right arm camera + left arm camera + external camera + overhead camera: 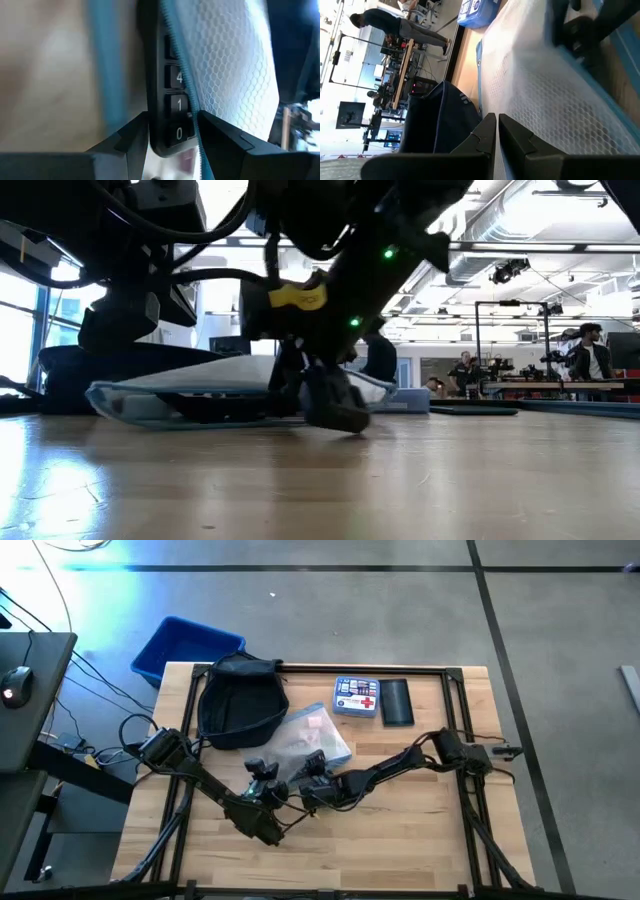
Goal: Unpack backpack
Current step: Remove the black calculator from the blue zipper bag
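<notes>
Grippers meet at mesh pouch (318, 740) edge beside backpack (240, 700): right gripper (316, 764) part open around it, left gripper (262, 772) closed.

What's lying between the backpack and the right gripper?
The clear mesh pouch lies between the backpack and the right gripper, seen in the high view.

Bare table (420, 840) near the front edge; mesh pouch (318, 736) and backpack (238, 700) crowd the middle.
</notes>
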### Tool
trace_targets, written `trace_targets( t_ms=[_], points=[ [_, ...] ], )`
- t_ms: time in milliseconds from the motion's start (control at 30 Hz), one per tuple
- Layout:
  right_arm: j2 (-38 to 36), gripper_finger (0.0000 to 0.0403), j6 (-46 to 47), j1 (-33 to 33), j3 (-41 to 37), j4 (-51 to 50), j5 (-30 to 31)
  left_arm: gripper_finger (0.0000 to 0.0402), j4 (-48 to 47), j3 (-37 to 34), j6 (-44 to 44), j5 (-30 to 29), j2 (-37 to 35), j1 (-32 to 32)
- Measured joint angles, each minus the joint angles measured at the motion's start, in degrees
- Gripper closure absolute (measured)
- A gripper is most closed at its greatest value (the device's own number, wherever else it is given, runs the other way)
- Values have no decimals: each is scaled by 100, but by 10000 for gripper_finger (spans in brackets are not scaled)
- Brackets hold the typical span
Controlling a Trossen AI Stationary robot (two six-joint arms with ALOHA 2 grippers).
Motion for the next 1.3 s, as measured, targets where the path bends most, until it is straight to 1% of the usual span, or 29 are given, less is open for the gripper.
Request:
trace_targets(
  t_ms=[100, 167, 267, 367, 400, 500, 600, 733, 833, 900, 967, 1067, 1133, 1200, 1233, 1300],
  points=[
    [96, 255, 10, -82, 12, 326, 43, 401, 10, -2, 0, -1, 0, 0],
    [131, 272, 152, -123, 12, 537, 52, 401, 6, -2, 0, -1, 0, 0],
    [139, 320, 417, -173, 8, 651, 43, 401, 8, -2, 7, -1, 0, 0],
    [148, 378, 421, -165, 2, 643, 95, 401, 7, -2, 6, -3, 0, 0],
    [148, 389, 397, -166, 1, 639, 82, 401, 6, -2, 7, -3, 0, 0],
    [127, 398, 340, -107, -1, 597, 191, 401, 1, -2, 9, -1, 1, 0],
    [7, 403, 260, -36, -25, 321, 233, 401, -19, -2, 11, -1, 0, 0],
    [-117, 402, 416, 45, -43, 201, -87, 401, -39, -2, 9, -1, 2, 0],
    [-153, 398, 418, 58, -40, 236, -398, 401, -243, -2, -19, -93, 0, 22],
    [-153, 389, 278, 48, -38, 140, -535, 401, -534, -2, -234, -248, 0, 146],
    [-153, 372, 271, 41, -38, 50, -617, 401, -1001, -2, -608, -449, 0, 348],
    [-156, 333, 398, -7, -38, 59, -626, 401, -1369, -16, -1005, -496, -3, 724],
    [-156, 304, 400, -51, -38, 107, -626, 401, -1368, -106, -819, -510, -4, 1000],
    [-157, 274, 392, -82, -38, 185, -550, 401, -1103, -264, -414, -511, -9, 1279],
    [-158, 260, 383, -101, -38, 230, -433, 401, -948, -354, -171, -491, -9, 1419],
    [-158, 235, 327, -114, -38, 336, -6, 401, -776, -517, 296, -445, -9, 1714]
  ],
)
